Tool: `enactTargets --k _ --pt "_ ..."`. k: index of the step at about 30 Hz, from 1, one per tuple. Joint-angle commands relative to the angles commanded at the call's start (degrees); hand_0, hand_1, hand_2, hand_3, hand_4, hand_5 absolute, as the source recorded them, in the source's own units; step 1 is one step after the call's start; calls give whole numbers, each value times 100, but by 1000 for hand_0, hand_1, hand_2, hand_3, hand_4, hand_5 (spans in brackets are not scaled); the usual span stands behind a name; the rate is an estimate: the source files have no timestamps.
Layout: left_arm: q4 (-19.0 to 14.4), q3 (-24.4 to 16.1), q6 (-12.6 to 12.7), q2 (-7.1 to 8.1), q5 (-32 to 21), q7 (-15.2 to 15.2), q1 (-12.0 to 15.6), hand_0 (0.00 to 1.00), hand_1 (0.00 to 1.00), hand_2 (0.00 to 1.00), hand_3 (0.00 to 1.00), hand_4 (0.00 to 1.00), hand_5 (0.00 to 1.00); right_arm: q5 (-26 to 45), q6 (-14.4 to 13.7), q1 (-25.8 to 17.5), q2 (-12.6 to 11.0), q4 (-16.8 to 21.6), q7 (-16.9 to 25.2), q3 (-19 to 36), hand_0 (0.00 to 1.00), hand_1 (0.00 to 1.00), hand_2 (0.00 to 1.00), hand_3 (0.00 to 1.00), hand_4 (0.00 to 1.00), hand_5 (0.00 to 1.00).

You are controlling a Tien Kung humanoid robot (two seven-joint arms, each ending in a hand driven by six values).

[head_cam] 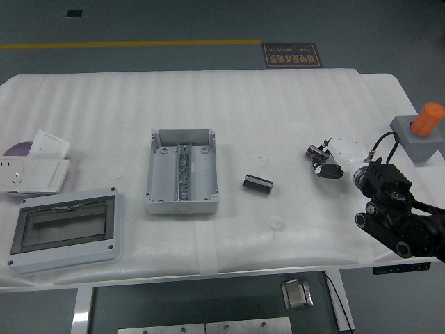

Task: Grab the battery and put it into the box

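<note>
Nearest my camera, low at the left, a grey cover with a smoky transparent window (66,231) is lying flat by the near edge of the white tabletop (278,104).

Item: right arm, black, coming in from the lower right corner. I am seeing its right hand (332,160), white and black, hovering over the right part of the tabletop with its fingers (318,152) holding a small dark block.

Item: battery (258,184), small, dark, rectangular, lying on its side near the middle of the tabletop. It is sitting between the box and the right hand, just right of the box and apart from both.

Item: box (182,171), grey, open-topped, with a metal rail running down its inside. It is sitting at centre-left, with the battery outside it.

Item: white socket plates (38,167), stacked loosely at the far left edge, with a purple-grey disc (19,148) partly showing beneath them.

Item: grey block (417,139) at the right edge, carrying an orange cylinder (428,118) that is leaning to the right.

Item: left arm, not showing in my head view.
</note>
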Motion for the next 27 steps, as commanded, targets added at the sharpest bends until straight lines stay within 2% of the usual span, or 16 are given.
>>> enactTargets --k 4,5,10,11,16,17,18,23,27 --pt "1 8 0 -3 -7 0 2 690 702 561 593 613 414 -8 -32 -13 9 33 -4 18 693 607 481 679 518 436" --pt "2 11 0 -4 -11 0 3 690 702 563 593 618 423 -15 -41 -17 10 47 -6 28 679 594 455 657 354 77" --pt "3 26 1 -9 -23 0 5 690 702 563 593 618 423 -164 -70 -55 -10 304 -43 173 679 594 455 657 354 77" --pt "3 30 1 -10 -26 0 6 690 702 564 595 620 427 -211 -69 -60 -20 391 -58 212 671 590 409 623 309 17" --pt "7 58 2 -15 -51 2 13 690 702 564 595 620 427 -629 -19 -61 -47 975 -214 425 671 590 409 623 309 17" --pt "8 61 2 -14 -54 2 13 690 702 565 597 623 433 -717 -1 -56 -41 1089 -251 452 665 586 388 626 253 9" --pt "8 61 2 -13 -53 2 12 690 702 565 597 623 433 -816 21 -52 -29 1227 -292 474 665 586 388 626 253 9" --pt "10 66 5 -10 -60 1 5 690 702 565 597 625 443 -1084 77 -25 85 1864 -415 418 667 587 388 628 259 12" --pt "11 88 4 -11 -74 5 10 690 702 565 597 625 443 -1066 51 24 283 2354 -404 159 667 587 388 628 259 12"
